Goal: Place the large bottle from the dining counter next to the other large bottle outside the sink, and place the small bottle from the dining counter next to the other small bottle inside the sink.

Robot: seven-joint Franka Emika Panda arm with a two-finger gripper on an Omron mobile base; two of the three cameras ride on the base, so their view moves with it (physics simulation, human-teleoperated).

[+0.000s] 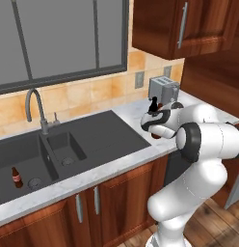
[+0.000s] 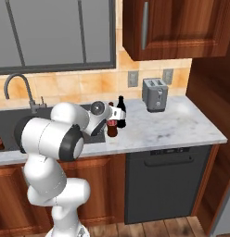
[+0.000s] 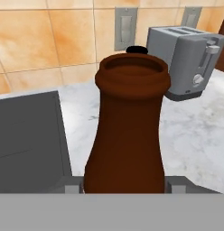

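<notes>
The large bottle [image 3: 125, 135], brown with a slim neck, stands upright on the marble worktop just right of the sink [image 1: 99, 137]. My gripper [image 3: 124, 185] is shut on its body, one finger against each side. In the right base view the large bottle [image 2: 111, 128] sits just under my gripper [image 2: 111, 120]. Right behind it is the other large bottle [image 2: 120, 111], glossy black, whose cap [image 3: 137, 49] peeks over the brown one. The black neck [image 1: 152, 103] rises above my hand. A small brown bottle with a red label [image 1: 16, 177] stands in the left basin.
A silver toaster [image 2: 155, 94] sits at the back of the worktop against the tiled wall. The curved tap [image 1: 35, 107] stands behind the basins. Wooden cupboards hang above the toaster. To the right of the bottles lies bare marble [image 2: 182, 122].
</notes>
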